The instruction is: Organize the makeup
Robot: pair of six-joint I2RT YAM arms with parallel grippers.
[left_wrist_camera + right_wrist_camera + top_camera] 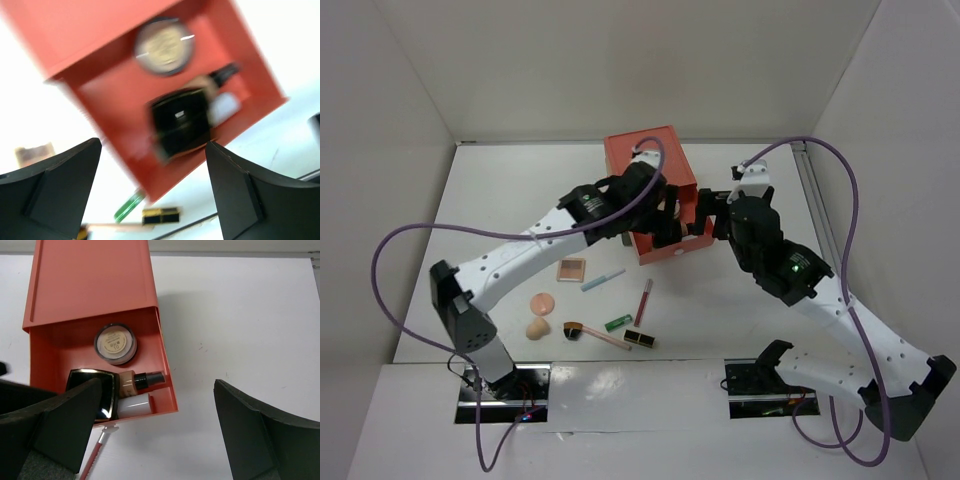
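The orange drawer box [642, 160] has its drawer [167, 375] pulled out. Inside lie a round powder compact [115, 342], a black square compact [180, 122], a foundation bottle [137, 381] and a white tube [134, 405]. My left gripper [667, 228] is open and empty above the drawer, as the left wrist view [152, 150] shows. My right gripper [706, 215] is open and empty beside the drawer's right edge, seen also in the right wrist view [157, 390]. On the table lie a pink palette [571, 269], blue pencil [603, 279], red gloss stick [643, 302], peach puff [542, 302], sponge [536, 327], brush [590, 333], green tube [618, 323] and black-gold compact [640, 339].
White walls close in the table at the back and both sides. A purple cable [410, 240] loops out from each arm. The loose items lie in front of the box, toward the left arm's base [470, 330].
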